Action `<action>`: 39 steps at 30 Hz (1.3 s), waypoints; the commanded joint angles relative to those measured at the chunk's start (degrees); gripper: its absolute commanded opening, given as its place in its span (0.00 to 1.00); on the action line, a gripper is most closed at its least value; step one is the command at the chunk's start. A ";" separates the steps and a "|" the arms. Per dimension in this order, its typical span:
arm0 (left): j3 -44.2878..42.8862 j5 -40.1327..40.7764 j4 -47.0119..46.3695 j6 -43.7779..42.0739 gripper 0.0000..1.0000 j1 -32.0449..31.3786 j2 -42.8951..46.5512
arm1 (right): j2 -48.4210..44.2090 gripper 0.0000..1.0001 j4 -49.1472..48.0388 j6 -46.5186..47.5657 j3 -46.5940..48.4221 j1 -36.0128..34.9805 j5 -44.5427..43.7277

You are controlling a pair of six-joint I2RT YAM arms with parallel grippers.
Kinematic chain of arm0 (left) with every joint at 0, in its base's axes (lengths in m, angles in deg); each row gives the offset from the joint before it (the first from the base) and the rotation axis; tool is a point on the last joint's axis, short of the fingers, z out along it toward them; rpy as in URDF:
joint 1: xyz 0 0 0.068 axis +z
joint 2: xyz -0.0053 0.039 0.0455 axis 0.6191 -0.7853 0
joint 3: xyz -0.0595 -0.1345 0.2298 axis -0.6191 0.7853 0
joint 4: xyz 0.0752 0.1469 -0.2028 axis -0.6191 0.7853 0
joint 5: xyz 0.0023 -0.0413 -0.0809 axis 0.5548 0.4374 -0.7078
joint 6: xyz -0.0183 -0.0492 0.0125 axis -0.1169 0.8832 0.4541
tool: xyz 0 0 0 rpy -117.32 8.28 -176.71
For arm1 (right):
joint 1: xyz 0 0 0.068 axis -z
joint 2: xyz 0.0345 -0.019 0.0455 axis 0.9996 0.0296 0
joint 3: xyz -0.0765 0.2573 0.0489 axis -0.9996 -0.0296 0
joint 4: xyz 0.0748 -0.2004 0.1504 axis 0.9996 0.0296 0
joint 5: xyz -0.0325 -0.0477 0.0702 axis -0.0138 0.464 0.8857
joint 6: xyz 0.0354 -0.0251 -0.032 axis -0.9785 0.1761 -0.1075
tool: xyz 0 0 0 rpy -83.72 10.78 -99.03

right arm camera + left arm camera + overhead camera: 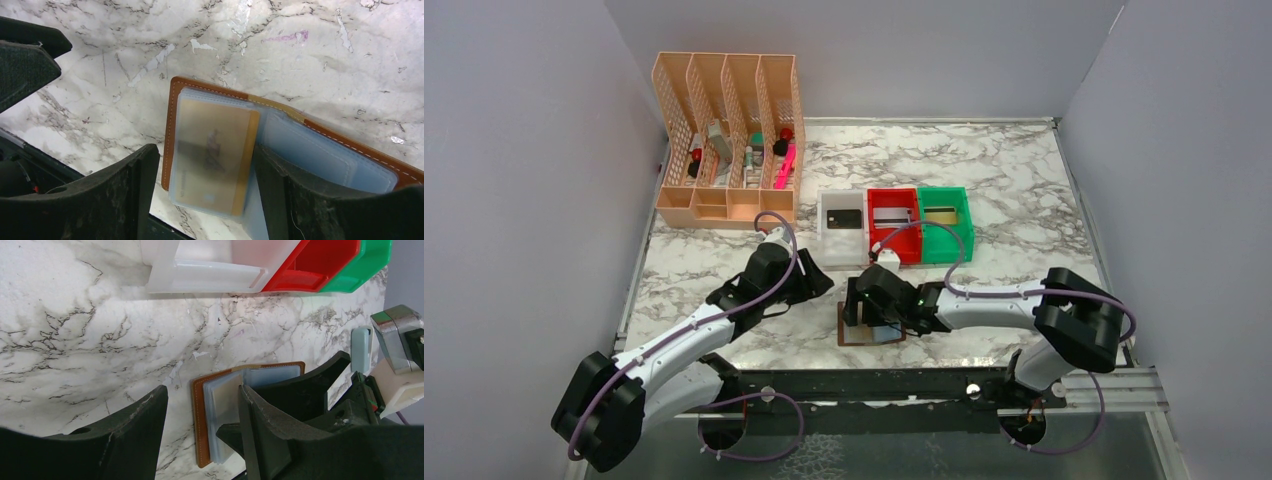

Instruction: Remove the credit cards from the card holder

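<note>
The right fingers [125, 200] stand wide over the gold card [212, 155], the left fingers [140, 430] parted and empty, so a pull could drag the unpinned holder [172, 130] off the surface's [300, 60] near edge.

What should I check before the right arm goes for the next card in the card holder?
1. Card holder lying open, pockets up: ok.
2. A card there to pull: ok, a gold card is tucked inside it.
3. Right fingers open and empty: ok, one on each side of the gold card.
4. Card holder pinned down: not ok, the left fingers are open beside it, gripping nothing.
5. Card edge sticking out enough to pinch: cannot tell.
6. More cards in the pockets behind: cannot tell.
</note>
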 commanded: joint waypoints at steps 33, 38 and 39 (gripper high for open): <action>-0.34 0.33 -0.44 0.00 0.57 0.43 0.39 | 3.91 0.58 3.51 3.04 1.04 -1.01 0.78; -0.34 -0.24 -0.90 -0.13 0.57 0.40 0.52 | 2.01 0.58 -2.61 2.15 -3.09 2.54 8.45; -0.37 -0.62 -1.16 -0.24 0.57 0.44 0.46 | 1.73 0.59 -3.56 1.78 -3.99 3.10 9.39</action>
